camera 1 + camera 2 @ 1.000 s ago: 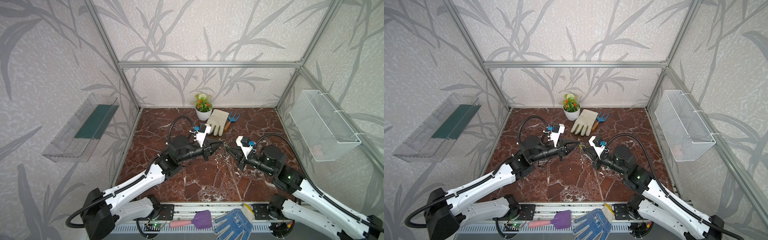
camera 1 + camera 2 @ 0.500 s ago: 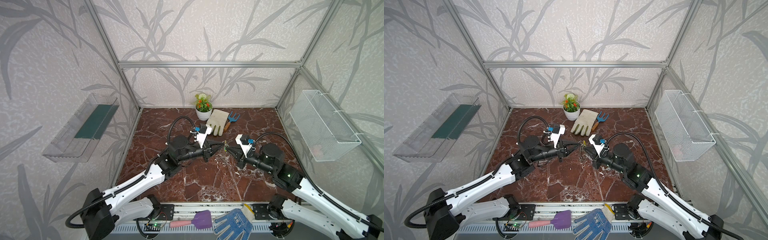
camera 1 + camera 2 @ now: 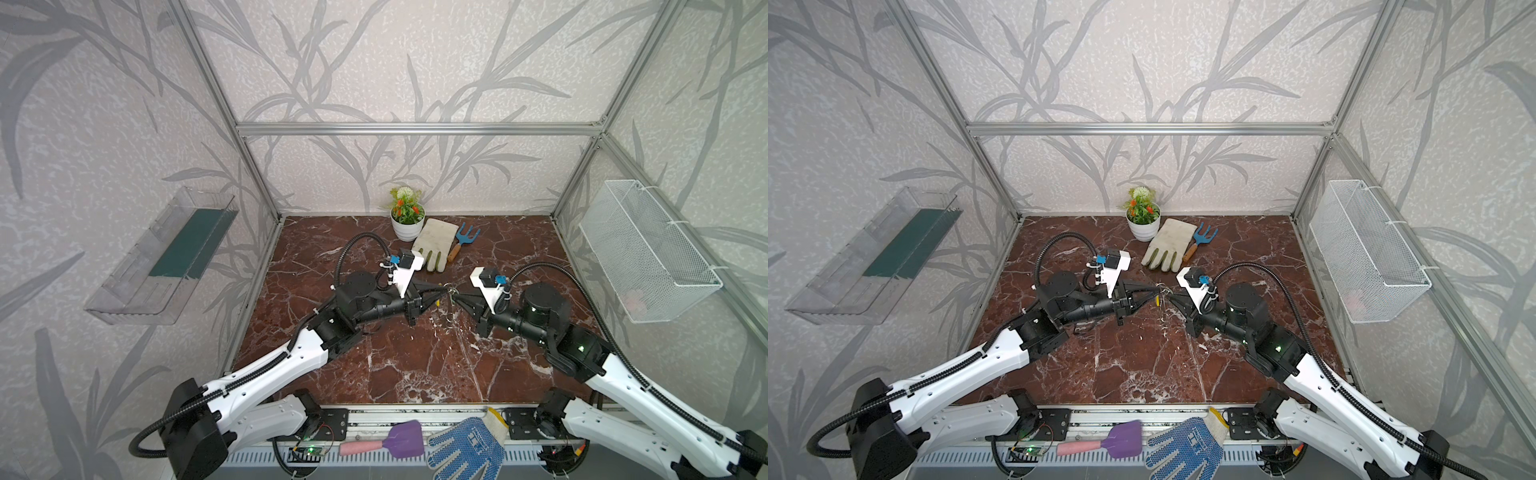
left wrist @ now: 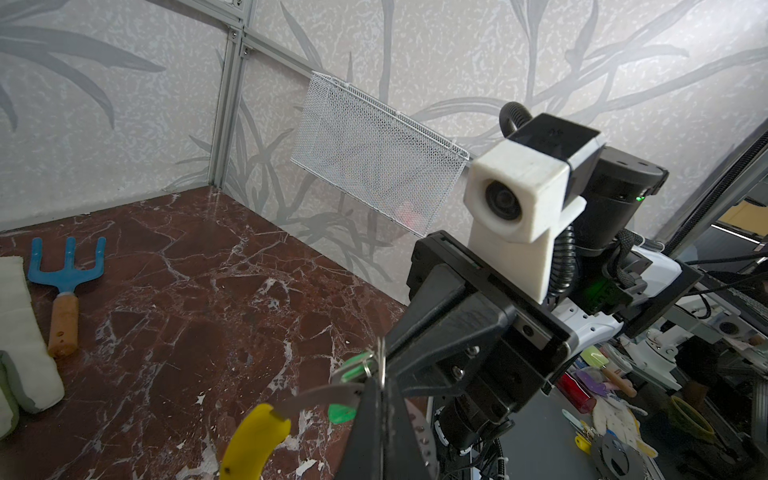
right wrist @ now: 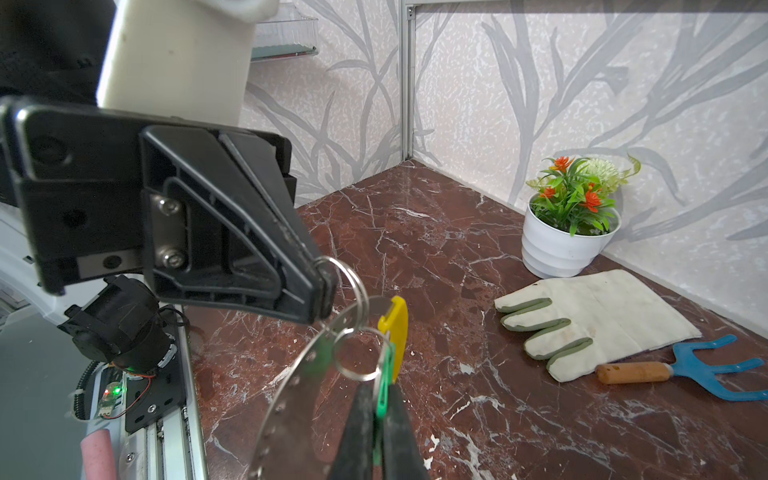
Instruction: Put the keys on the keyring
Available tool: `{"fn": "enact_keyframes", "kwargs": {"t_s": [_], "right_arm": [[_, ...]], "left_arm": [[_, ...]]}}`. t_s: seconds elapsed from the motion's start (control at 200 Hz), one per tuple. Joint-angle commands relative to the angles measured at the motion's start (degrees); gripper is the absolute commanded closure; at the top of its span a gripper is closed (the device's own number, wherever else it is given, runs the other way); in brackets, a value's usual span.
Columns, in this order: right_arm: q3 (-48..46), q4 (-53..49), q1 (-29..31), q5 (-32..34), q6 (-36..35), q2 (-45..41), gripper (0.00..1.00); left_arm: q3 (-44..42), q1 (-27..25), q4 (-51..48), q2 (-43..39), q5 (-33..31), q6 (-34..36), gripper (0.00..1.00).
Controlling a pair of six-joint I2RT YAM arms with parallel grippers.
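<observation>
Both grippers meet tip to tip above the middle of the marble floor. My left gripper [image 3: 445, 291] [image 4: 380, 388] is shut on the keyring [image 4: 320, 397], a thin grey metal hoop [image 5: 286, 399] with a yellow sleeve [image 5: 397, 324] [image 3: 1158, 300] and small silver rings. My right gripper [image 3: 458, 296] [image 5: 378, 390] is shut on the keys, a green tag [image 5: 386, 374] [image 4: 353, 370] held edge-on. The tag's thin loop [image 5: 357, 353] lies against the hoop beside the left fingertips [image 5: 322, 291]. Whether the loop is threaded on the hoop I cannot tell.
A white flower pot [image 3: 407, 226], a pale work glove [image 3: 434, 245] and a blue hand rake [image 3: 463, 241] lie at the back. A wire basket [image 3: 648, 253] hangs on the right wall, a clear shelf [image 3: 166, 257] on the left. A purple spatula [image 3: 395, 440] and blue glove [image 3: 465, 451] sit at the front rail.
The right gripper has barely moved with the green tag, staying close to the left gripper's tip. The left arm has barely shifted.
</observation>
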Motion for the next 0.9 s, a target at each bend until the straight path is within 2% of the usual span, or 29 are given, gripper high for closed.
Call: {"fn": "enact_keyframes", "kwargs": {"t_s": [0.0, 0.395, 0.74, 0.895], "right_arm": [[2.3, 1.7, -0.5, -1.4, -0.1, 0.8, 1.00], [0.2, 2.2, 0.2, -5.3, 1.1, 1.9, 1.00], [0.8, 0.8, 0.7, -6.0, 0.7, 2.7, 1.00], [2.4, -1.6, 0.6, -3.5, -0.7, 1.9, 1.00]], "left_arm": [[0.3, -0.5, -1.1, -1.3, 0.4, 1.2, 1.00], [-0.7, -0.5, 2.2, -2.2, -4.0, 1.4, 1.00], [-1.1, -0.5, 3.1, -1.3, -3.3, 1.4, 1.00], [-0.8, -0.5, 0.3, -1.1, -2.3, 2.3, 1.00]]}}
